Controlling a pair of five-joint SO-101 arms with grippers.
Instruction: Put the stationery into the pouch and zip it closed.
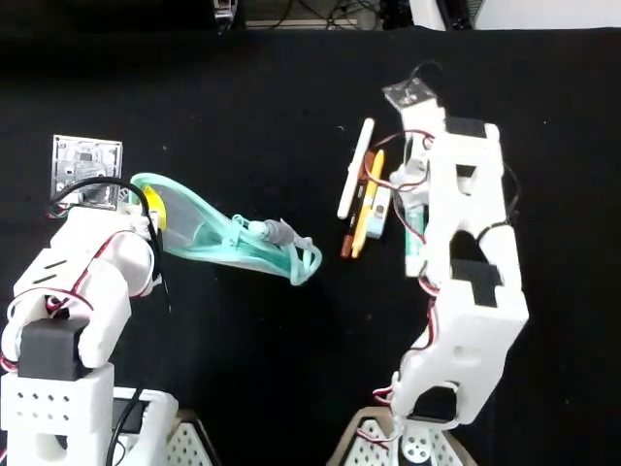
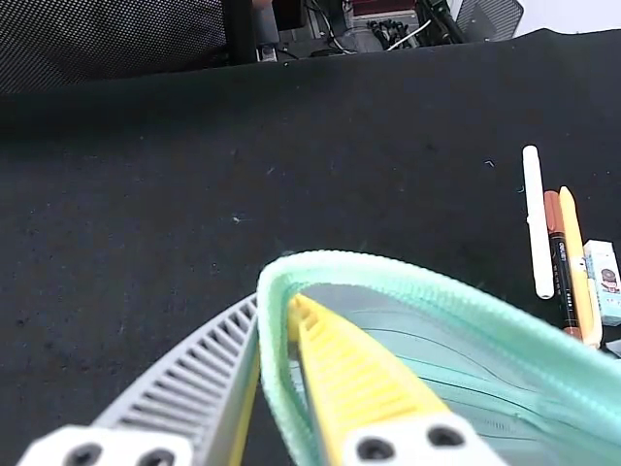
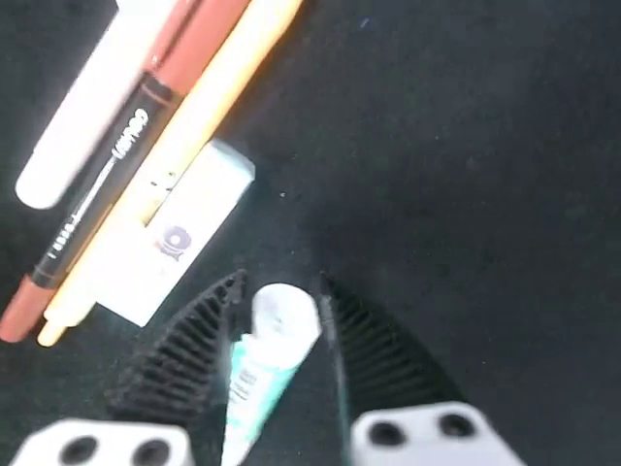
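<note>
**Step in hand (judged):** carrying one item to the pouch.

**Right claw** (image 3: 279, 291): narrowed on the teal tube (image 3: 260, 374), with a ribbed finger on either side of its white cap. In the high view this is right of centre, just beside the eraser (image 1: 381, 210).

**Left claw** (image 2: 274, 306): pinching the rim of the pouch (image 1: 233, 243), yellow finger inside and grey finger outside. The pouch lies at centre left of the high view, its rim lifted open at the held end.

**Remaining on the bench** (image 1: 243, 97): white pen (image 1: 355, 167), brown pen, yellow pen and eraser, bunched together at upper centre.

**Recommendations:**
- Lift the tube clear of the eraser before traversing.
- Bring it in along the pouch's length.
- Release only once the cap has passed the rim.

**Risk:** the soft mouth may sag and deflect the tube.
</note>
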